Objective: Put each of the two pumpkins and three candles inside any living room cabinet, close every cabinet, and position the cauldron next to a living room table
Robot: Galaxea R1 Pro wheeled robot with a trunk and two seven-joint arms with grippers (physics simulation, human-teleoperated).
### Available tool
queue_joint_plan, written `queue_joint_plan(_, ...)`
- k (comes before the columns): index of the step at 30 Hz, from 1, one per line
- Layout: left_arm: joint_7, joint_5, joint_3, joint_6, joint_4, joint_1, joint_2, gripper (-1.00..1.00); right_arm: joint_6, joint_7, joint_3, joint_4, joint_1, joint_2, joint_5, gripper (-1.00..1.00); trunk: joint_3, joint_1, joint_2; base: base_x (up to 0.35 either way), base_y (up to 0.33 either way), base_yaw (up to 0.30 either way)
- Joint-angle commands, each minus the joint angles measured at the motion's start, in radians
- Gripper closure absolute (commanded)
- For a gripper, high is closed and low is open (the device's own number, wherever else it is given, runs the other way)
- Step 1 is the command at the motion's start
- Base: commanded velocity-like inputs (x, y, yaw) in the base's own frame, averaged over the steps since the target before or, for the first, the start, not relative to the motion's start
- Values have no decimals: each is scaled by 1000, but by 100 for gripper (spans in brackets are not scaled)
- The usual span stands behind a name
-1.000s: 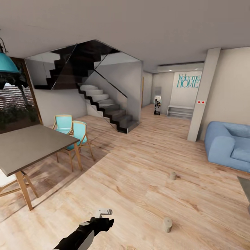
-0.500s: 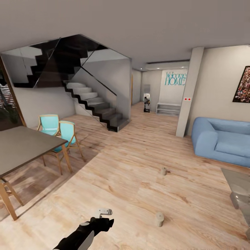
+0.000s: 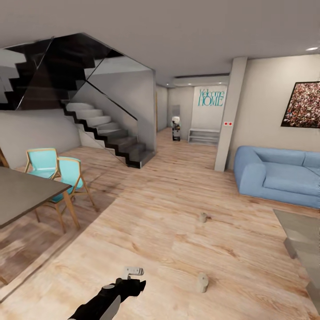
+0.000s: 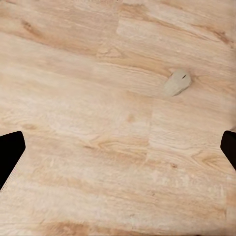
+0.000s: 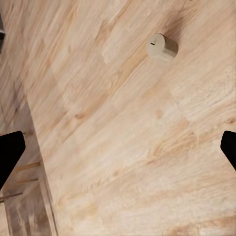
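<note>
Left gripper [image 3: 133, 271]: visible in the head view at the end of the black left arm, held low above the wooden floor [image 3: 169, 249]. In the left wrist view the two dark fingertips [image 4: 10, 155] sit at opposite edges of the picture, spread wide apart, with bare floor between them and nothing held.

Right gripper [image 5: 118, 150]: in the right wrist view its fingertips [image 5: 9, 152] likewise stand far apart over the floor, holding nothing.

Candles: two stand upright on the floor. The near candle [image 3: 202, 282] is just ahead and to the right of the left gripper, not touching it. The far candle [image 3: 202, 217] stands well beyond the near one, further from the gripper, toward the blue sofa [image 3: 278, 175]. Each wrist view shows one candle [image 4: 177, 82] [image 5: 162, 47] on the floor beyond the fingertips; which of the two it is cannot be told.

Surroundings: a grey-topped table [image 3: 22, 195] with turquoise chairs [image 3: 64, 175] stands to the left of the left gripper; a staircase [image 3: 106, 133] rises far beyond it. A low glass table [image 3: 302, 235] lies well to the right of the gripper.
</note>
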Motion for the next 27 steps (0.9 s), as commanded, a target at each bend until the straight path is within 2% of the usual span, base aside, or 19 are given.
queue_joint_plan(1, 0, 6, -3, 4, -1, 0, 1, -100, 10, 3, -1, 0, 0, 0, -9, -100, -2, 1, -1, 270, 198, -177)
queue_joint_plan(5, 0, 6, -6, 3, -1, 0, 1, -100, 10, 2, -1, 0, 0, -2, -7, -100, -7, 1, -1, 281, 138, -171)
queue_joint_plan(11, 3, 7, -34, 2, -2, 0, 1, -100, 10, 1, -1, 0, 0, -4, -7, -100, -15, 1, -1, 297, 34, -166)
queue_joint_plan(27, 0, 7, -39, 2, -2, 0, 1, -100, 10, 1, -2, 2, 0, -8, -7, -100, -38, 1, -1, 297, -15, -148)
